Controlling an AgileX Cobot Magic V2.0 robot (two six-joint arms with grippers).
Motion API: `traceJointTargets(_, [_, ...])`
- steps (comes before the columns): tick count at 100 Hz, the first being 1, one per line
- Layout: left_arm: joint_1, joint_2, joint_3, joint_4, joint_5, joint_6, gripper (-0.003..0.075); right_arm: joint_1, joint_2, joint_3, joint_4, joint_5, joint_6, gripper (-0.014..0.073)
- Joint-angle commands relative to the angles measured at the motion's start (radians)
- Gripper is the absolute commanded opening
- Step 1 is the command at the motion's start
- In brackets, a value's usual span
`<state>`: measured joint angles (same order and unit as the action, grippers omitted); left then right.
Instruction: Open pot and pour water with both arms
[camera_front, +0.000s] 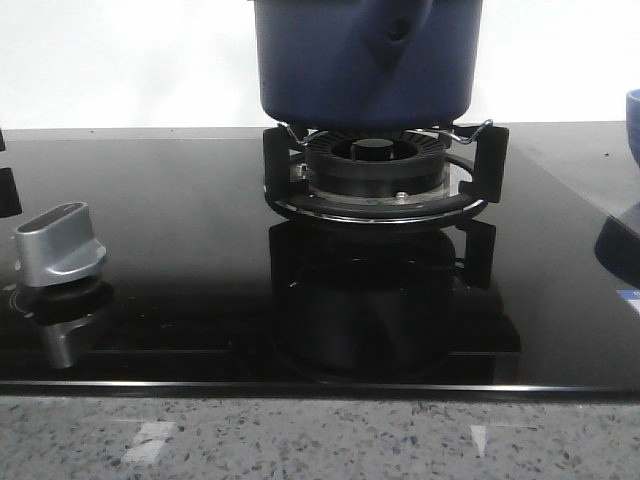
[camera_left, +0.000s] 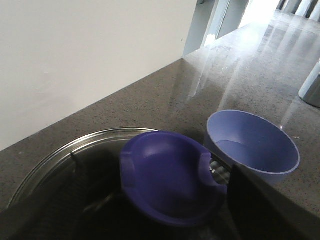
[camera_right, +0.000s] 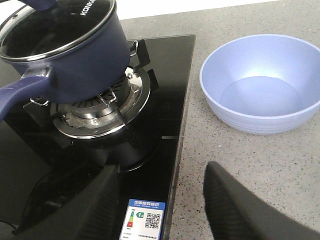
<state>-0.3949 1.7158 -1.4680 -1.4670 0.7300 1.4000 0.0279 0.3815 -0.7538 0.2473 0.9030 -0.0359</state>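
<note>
A speckled grey stone countertop (camera_front: 320, 440) carries everything. Set into it is a glossy black glass hob (camera_front: 170, 260), its near edge running parallel with the counter's near edge. On the hob's left sits a silver control knob (camera_front: 60, 245); toward the middle stands a black burner with a pan support (camera_front: 375, 170), bearing the dark-blue round pot (camera_front: 365, 60). To the right of the hob, directly on the stone, rests a pale-blue round bowl (camera_right: 262, 82). A small energy label with a QR code (camera_right: 141, 219) is stuck at the hob's near right corner.

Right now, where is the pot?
In the front view the pot sits on the burner grate at centre rear of the black cooktop; the light-blue bowl stands on the counter to its right.
</note>
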Motion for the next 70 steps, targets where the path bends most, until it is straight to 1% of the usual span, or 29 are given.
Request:
traceJointTargets(1, [-0.010,-0.024,-0.047,-0.057,0.043,0.006,0.0538,0.003,0.017,-0.033,0.002,-0.064,-0.013,0.0351])
traceJointTargets(15, [-0.013,-0.004,-0.059,-0.055,0.070,0.022,0.0538,0.003,0.017,-0.033,0.002,-0.064,-0.013,0.0351])
traceJointTargets(37, [-0.037,0.000,-0.060,-0.006,0.061,0.111,0.0536,0.003,0.017,-0.033,0.002,-0.064,-0.013,0.0351])
traceJointTargets(51, [-0.037,0.001,-0.060,0.032,0.025,0.113,0.0536,0.003,0.017,-0.033,0.002,-0.063,-0.013,0.0351])
traceJointTargets(70, [-0.037,0.001,-0.060,0.034,0.015,0.121,0.0532,0.003,0.017,-0.033,0.002,-0.062,-0.013,0.0351])
